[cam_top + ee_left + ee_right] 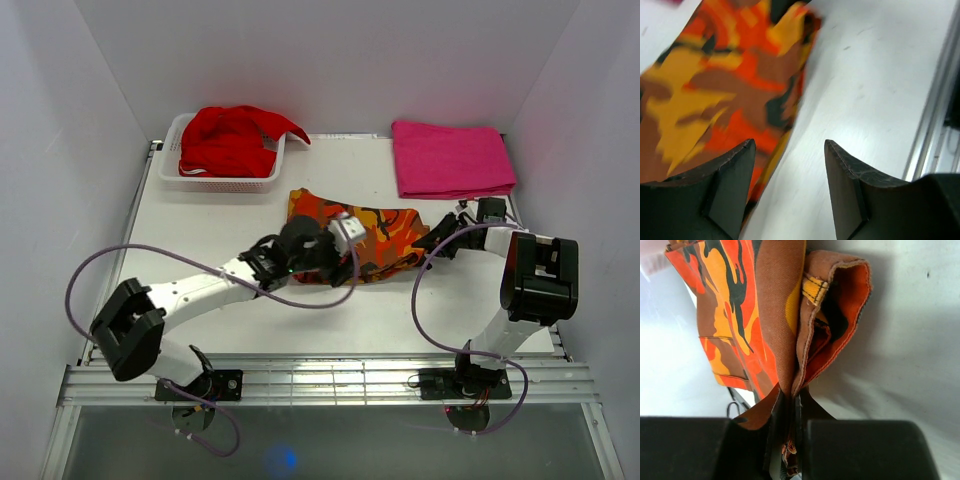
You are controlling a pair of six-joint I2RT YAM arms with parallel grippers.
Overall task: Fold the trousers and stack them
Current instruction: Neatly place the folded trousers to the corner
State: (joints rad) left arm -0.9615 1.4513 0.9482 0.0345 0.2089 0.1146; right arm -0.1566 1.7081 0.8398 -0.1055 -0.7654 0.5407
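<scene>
The camouflage trousers (385, 232) lie bunched in the middle of the table, orange, yellow, brown and black. My left gripper (345, 232) hovers over their middle, open and empty; in the left wrist view (788, 150) the cloth (725, 95) lies under the left finger and bare table under the right. My right gripper (445, 238) is at the trousers' right end, shut on a bunched fold; in the right wrist view (792, 400) the fabric (785, 315) is pinched between the closed fingers.
A white basket (175, 172) with a plain red garment (232, 140) stands at the back left. A folded pink cloth (452, 158) lies at the back right. White walls enclose the table; a metal rail (320, 375) runs along the near edge.
</scene>
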